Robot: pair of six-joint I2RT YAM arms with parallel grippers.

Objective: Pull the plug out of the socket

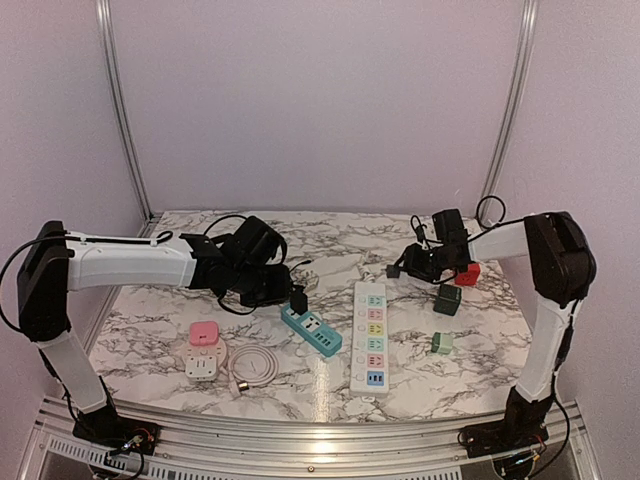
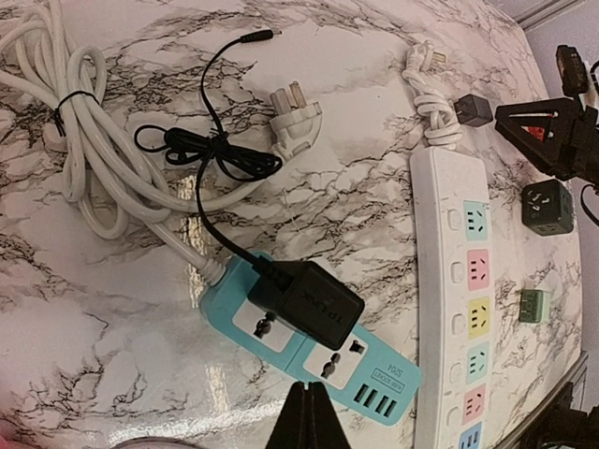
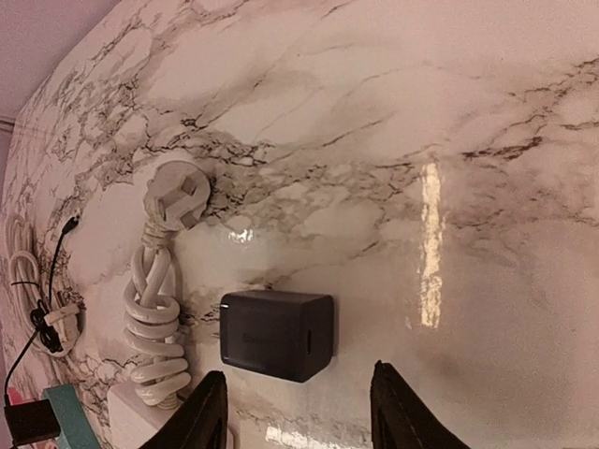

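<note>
I am seeing the left gripper [image 2: 309, 398], fingers pressed together, hovering near the black square plug [image 2: 314, 301], which is sitting in the teal plastic power strip [image 2: 393, 379], while the right gripper [image 3: 298, 369] is hanging spread wide above a dark grey cube charger [image 3: 276, 335].

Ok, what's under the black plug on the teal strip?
The black plug sits on the teal strip at its cord end; one free socket shows beside it. Its prongs and the socket it covers are hidden.
</note>
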